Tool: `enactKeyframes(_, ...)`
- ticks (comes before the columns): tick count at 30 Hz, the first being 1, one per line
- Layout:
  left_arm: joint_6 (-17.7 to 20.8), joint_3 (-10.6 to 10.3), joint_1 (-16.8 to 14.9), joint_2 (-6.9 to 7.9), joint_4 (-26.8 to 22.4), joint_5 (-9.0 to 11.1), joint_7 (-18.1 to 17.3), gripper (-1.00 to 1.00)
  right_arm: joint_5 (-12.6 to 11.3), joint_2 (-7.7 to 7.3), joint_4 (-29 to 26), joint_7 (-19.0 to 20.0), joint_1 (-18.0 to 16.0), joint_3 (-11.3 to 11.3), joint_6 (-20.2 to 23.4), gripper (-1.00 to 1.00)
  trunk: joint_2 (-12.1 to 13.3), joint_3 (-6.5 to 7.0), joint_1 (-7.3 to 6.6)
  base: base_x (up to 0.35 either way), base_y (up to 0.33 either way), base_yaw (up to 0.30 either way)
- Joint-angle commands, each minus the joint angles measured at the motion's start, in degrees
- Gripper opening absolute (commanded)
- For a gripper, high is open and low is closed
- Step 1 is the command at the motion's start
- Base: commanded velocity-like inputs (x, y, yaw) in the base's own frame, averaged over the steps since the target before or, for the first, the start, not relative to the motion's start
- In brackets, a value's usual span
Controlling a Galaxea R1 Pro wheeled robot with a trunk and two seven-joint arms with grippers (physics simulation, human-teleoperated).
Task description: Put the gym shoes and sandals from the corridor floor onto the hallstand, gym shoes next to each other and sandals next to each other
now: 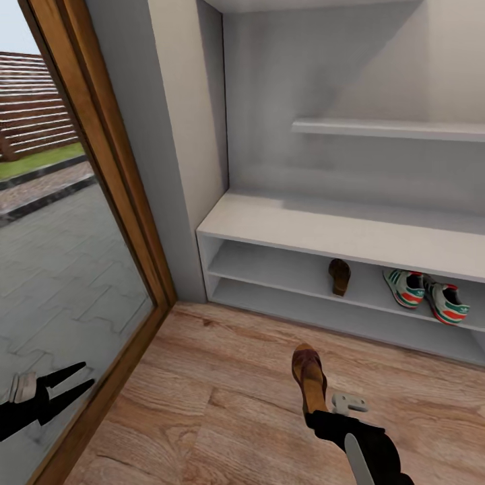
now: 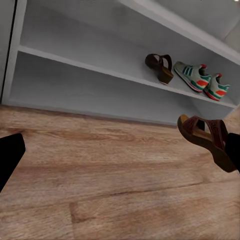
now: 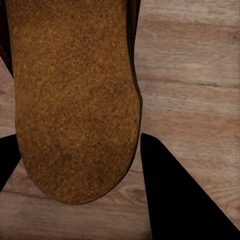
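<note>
Above the corridor floor, the right end effector clamps a sandal.
On the hallstand shelf sit the second sandal and two gym shoes; left end effector fingers apart.

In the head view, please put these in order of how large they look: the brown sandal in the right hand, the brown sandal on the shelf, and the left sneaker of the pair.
1. Dark brown leather sandal held by the right hand; nearness to the camera enlarges it.
2. Left cream-white sneaker with green stripes.
3. Dark brown sandal on the pale grey shelf.

The two sandals are probably equal in true size.

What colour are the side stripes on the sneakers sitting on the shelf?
Green, on the cream-white sneakers; the left wrist view shows it best.
</note>
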Motion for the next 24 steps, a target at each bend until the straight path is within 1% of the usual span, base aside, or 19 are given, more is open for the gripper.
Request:
enactKeyframes(1, 0.00, -0.01, 0.00, 0.00, 0.00, 0.00, 0.00, 1.00, -0.21, -0.01, -0.01, -0.22, 0.00, 0.01, -0.04, -1.00, 0.00, 0.00, 0.00, 0.004, 0.003, 0.000)
enactKeyframes(9, -0.04, -0.52, 0.00, -0.16, 0.09, -0.02, 0.00, 1.00, -0.21, -0.12, 0.01, -0.22, 0.00, -0.10, -0.04, -1.00, 0.00, 0.00, 0.00, 0.000, 0.000, 0.000)
enactKeyframes(10, -0.09, -1.11, 0.00, -0.39, 0.15, -0.04, 0.00, 1.00, -0.21, -0.12, 0.01, -0.22, 0.00, -0.06, -0.04, -1.00, 0.00, 0.00, 0.00, 0.000, 0.000, 0.000)
enactKeyframes(12, -0.13, -2.97, 0.04, -1.22, 0.25, -0.08, 0.00, 1.00, -0.21, -0.12, 0.02, -0.22, 0.00, -0.03, -0.04, -1.00, 0.00, 0.00, 0.00, 0.000, 0.000, 0.000)
enactKeyframes(15, -0.16, -8.05, 0.01, -4.04, 0.32, -0.10, 0.00, 1.00, -0.21, -0.08, 0.03, -0.22, 0.00, 0.00, -0.04, -1.00, 0.00, 0.00, 0.00, 0.000, 0.000, 0.000)
enactKeyframes(16, -0.17, -9.24, 0.01, -4.70, 0.33, -0.10, 0.00, 1.00, -0.21, -0.06, 0.03, -0.22, 0.00, 0.00, -0.04, -1.00, 0.00, 0.00, 0.00, 0.000, 0.000, 0.000)
enactKeyframes(19, 0.15, -10.96, 0.00, -5.64, 0.11, -0.03, 0.00, 1.00, -0.21, -0.07, 0.01, -0.22, 0.00, -0.06, -0.04, -1.00, 0.00, 0.00, 0.00, 0.000, 0.000, 0.000)
enactKeyframes(22, 0.62, -12.22, -0.09, -5.93, -0.04, -0.01, 0.00, 1.00, -0.21, -0.12, 0.02, -0.22, 0.00, -0.20, -0.04, -1.00, 0.00, 0.00, 0.00, 0.000, 0.000, 0.000)
enactKeyframes(24, 1.71, -13.50, -0.43, -6.08, -0.12, -0.01, 0.00, 1.00, -0.21, -0.17, 0.02, -0.22, 0.00, -0.13, -0.04, -1.00, 0.00, 0.00, 0.00, 0.000, 0.000, 0.000)
